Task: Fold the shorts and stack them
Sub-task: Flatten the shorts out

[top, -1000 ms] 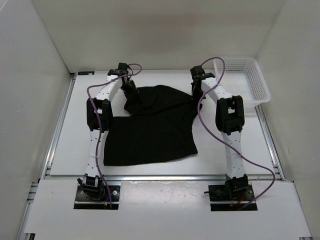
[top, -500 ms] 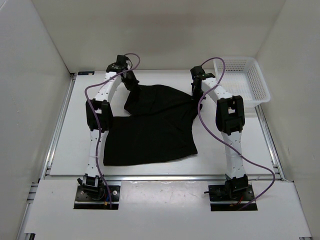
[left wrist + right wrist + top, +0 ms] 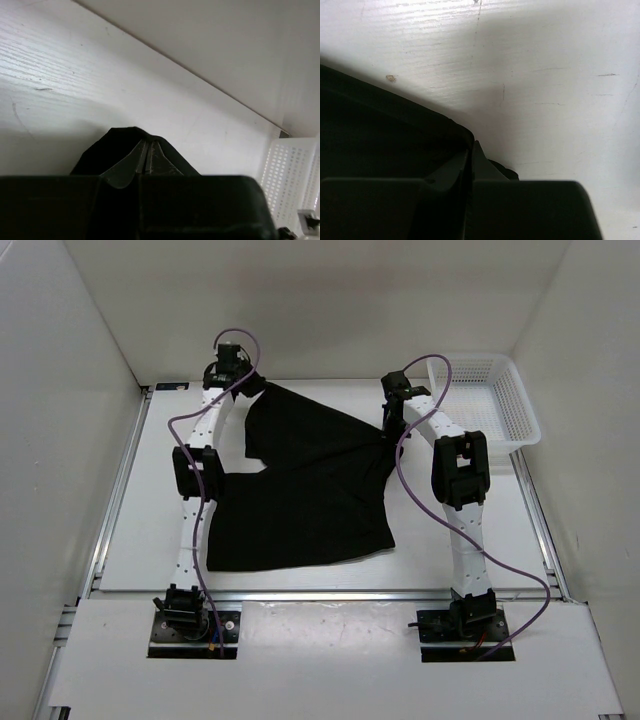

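The black shorts [image 3: 300,490] lie spread over the middle of the white table. My left gripper [image 3: 250,388] is shut on the far left corner of the shorts and holds it stretched toward the back wall. The pinched fabric wraps its fingertips in the left wrist view [image 3: 148,150]. My right gripper [image 3: 392,428] is shut on the right edge of the shorts, low at the table. In the right wrist view [image 3: 471,150] the black cloth [image 3: 380,130] fills the left side.
A white perforated basket [image 3: 492,400] stands at the back right corner; its wall shows in the left wrist view [image 3: 295,175]. The back wall rises just beyond my left gripper. Side walls enclose the table [image 3: 140,510].
My left gripper has moved back and to the left with the corner of the shorts, stretching the fabric toward the back wall. The right arm has stayed in place.
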Robot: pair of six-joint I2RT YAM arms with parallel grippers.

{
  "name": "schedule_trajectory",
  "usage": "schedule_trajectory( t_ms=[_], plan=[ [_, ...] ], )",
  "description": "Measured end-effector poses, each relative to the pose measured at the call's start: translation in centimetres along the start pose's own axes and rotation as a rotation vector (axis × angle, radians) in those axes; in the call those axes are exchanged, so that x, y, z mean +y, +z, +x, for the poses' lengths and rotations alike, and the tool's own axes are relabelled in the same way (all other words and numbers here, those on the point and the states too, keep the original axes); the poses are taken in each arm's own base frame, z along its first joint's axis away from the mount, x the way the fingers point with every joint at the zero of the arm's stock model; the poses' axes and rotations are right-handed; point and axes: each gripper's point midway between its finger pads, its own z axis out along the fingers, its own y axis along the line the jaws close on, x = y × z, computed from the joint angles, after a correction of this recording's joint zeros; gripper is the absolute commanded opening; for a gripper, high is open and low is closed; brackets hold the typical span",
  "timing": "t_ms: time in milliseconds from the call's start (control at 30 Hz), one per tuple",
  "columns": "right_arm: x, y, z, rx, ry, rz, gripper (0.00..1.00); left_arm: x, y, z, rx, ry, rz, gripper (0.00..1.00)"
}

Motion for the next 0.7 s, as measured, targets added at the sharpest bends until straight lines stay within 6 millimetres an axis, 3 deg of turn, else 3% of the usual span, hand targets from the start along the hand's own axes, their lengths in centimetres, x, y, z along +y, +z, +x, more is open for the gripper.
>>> schedule_trajectory(
  t_ms=[133,167,233,267,300,367,400,533,633,667,700],
  plan=[
    [0.0,0.0,-0.2,-0.009,0.011,0.003,0.00,1.4,1.6,0.4,-0.008,-0.015,-0.011,0.10],
    [0.0,0.1,-0.3,-0.013,0.012,0.006,0.00,1.5,1.7,0.5,-0.010,-0.016,-0.009,0.19],
    [0.0,0.1,-0.5,-0.020,0.014,0.008,0.00,1.4,1.8,0.2,-0.020,-0.011,0.000,0.55],
    [-0.1,0.1,-0.5,-0.024,0.014,0.009,0.05,1.5,1.8,0.0,-0.024,0.001,0.003,0.72],
    [-0.1,0.1,-0.6,-0.025,0.015,0.009,0.12,1.5,1.7,-0.3,-0.030,0.013,0.008,0.99],
    [-0.1,0.1,-0.7,-0.029,0.017,0.010,0.27,1.8,1.4,-0.6,-0.031,0.027,0.003,0.99],
    [-0.1,0.1,-0.7,-0.031,0.019,0.011,0.39,2.2,1.1,-0.6,-0.027,0.037,-0.008,0.99],
    [0.0,0.1,-0.8,-0.033,0.019,0.009,0.56,3.2,-1.9,-0.8,0.004,0.077,-0.062,0.99],
    [0.1,-0.2,-0.9,-0.037,0.020,0.001,0.57,2.7,-6.2,-1.7,0.001,0.091,-0.079,0.80],
    [0.2,-0.5,-1.1,-0.041,0.020,-0.005,0.62,2.5,-7.9,-2.1,-0.002,0.094,-0.084,0.71],
    [0.3,-1.0,-1.3,-0.048,0.023,-0.012,0.73,2.4,-9.7,-2.4,-0.012,0.095,-0.087,0.56]
  ],
)
